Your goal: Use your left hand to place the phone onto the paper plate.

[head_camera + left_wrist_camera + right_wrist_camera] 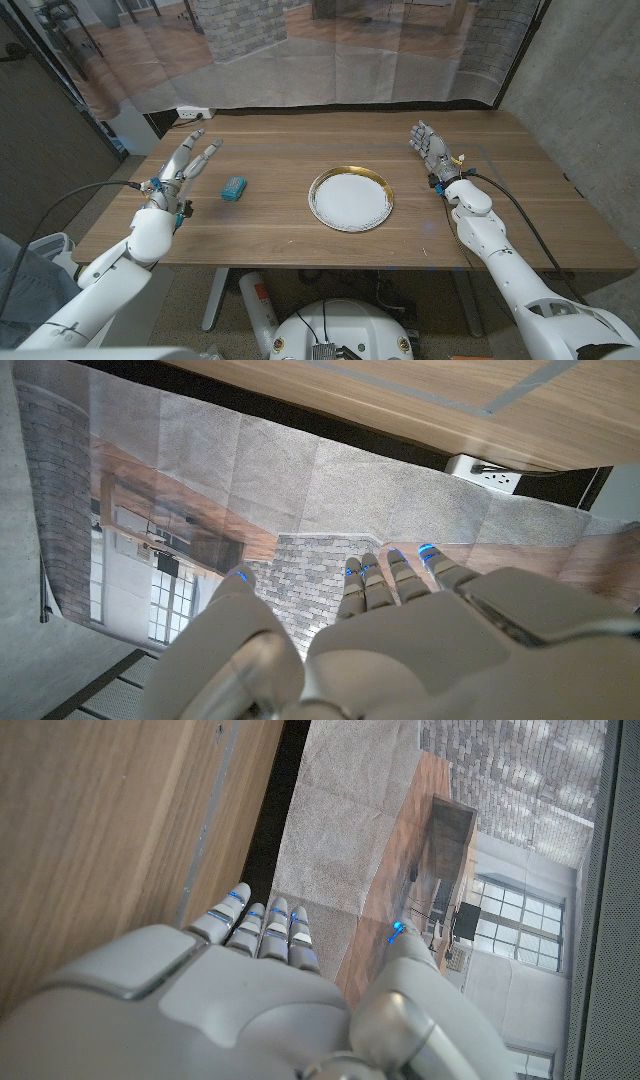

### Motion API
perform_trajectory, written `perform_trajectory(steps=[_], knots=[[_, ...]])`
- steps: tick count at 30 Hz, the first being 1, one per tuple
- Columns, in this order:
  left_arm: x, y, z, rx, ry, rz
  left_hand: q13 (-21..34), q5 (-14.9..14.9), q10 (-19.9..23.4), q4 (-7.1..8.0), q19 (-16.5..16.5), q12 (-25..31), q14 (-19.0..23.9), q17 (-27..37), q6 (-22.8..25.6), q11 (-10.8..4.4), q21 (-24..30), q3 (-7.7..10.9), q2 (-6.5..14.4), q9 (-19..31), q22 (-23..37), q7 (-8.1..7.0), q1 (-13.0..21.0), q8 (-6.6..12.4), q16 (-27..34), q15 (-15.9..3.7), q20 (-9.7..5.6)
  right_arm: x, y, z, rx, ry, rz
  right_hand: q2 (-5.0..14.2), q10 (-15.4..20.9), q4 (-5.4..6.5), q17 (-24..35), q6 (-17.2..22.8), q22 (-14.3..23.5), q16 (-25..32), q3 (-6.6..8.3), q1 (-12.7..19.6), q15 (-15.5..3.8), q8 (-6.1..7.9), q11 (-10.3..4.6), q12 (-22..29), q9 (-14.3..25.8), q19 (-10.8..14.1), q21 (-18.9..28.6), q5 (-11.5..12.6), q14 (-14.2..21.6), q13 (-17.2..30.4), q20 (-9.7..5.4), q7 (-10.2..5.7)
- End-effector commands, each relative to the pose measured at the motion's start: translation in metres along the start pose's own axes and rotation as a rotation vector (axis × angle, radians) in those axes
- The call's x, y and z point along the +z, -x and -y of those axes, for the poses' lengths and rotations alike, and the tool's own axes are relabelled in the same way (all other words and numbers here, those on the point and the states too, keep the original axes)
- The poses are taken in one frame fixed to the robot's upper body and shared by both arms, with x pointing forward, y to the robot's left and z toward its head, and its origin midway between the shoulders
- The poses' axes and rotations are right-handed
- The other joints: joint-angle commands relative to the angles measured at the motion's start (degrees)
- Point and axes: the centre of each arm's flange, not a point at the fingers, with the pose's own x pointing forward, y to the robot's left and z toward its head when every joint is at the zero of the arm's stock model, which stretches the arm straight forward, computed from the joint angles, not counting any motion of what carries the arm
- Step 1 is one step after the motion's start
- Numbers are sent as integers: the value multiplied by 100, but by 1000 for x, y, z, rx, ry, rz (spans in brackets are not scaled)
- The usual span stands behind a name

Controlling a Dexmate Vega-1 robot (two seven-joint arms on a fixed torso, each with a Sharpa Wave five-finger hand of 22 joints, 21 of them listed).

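Judging from how things lay, nothing of the task had been done: the phone (234, 187) sat on the bare table (270, 225), not on the plate (350, 199), and neither hand touched it.

Nearest the phone, the left hand (187, 158) was raised at the table's left side, fingers (207, 150) stretched out and apart, pointing away toward the far edge, holding nothing. In the left wrist view the left hand (400, 620) showed the same, fingers long and straight with nothing between them and the thumb. The phone lay just beside that hand, a little toward the table's middle, between the hand and the plate. The whole job was left: reaching over, gripping the phone, carrying it across and setting it down on the plate.

The phone looked like a small teal block lying flat, slightly askew to the table's edge, with a darker patch on top; too small to tell its face from its back. Being low and flat, it would likely need a pinch at its sides.

The plate sat near the table's centre, white with a gold rim, nothing on it, well apart from the phone.

Farther off, the right hand (431, 148) stood at the right side, fingers spread and extended, empty; the right wrist view showed the right hand (260, 980) likewise.
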Motion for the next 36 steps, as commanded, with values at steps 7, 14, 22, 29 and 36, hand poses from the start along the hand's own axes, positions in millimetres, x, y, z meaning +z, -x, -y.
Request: perform_trajectory(steps=[7,14,22,29,36], knots=[[9,7,-3,3,-177,-4,11,54,43,-110,58,13,49,27,6,-18,22,34,18,33,19,-46,198,6,14,51,79,-1,-1,-1,1,-4,2,33,40,-17,8,43,31,40,-25,39,4,28,-12,20,24,38,-24,-4,28,9,-135,-14],[12,11,-4,14,-243,-17,20,73,34,-188,109,-7,54,38,-16,-83,34,63,38,39,33,-129,348,-16,2,58,405,-2,-1,-2,5,0,0,35,41,-17,8,45,32,39,-29,38,0,28,0,20,25,38,-36,-4,28,9,-133,-14],[16,15,-6,5,-310,-32,25,77,48,-217,134,-6,93,43,13,-67,40,72,42,41,39,-176,401,-9,13,61,433,-3,-1,0,2,-3,0,38,43,-17,9,39,32,42,-32,37,-1,25,-11,20,25,46,-44,-4,35,9,-131,-16],[18,20,-8,21,-339,-51,30,80,62,-259,221,-6,127,49,26,-96,69,83,43,44,45,-207,475,-11,18,76,549,-3,-2,2,3,-4,-4,40,37,-18,9,35,33,41,-34,39,2,24,-10,18,25,48,-53,-4,37,9,-132,-13],[17,19,-8,22,-374,-73,36,82,76,-314,347,-7,164,55,47,-98,107,96,36,47,49,-238,568,-10,23,69,714,-2,-1,3,7,0,-2,40,30,-18,9,39,33,42,-38,37,5,26,-12,15,25,49,-61,-5,39,9,-126,-18]])
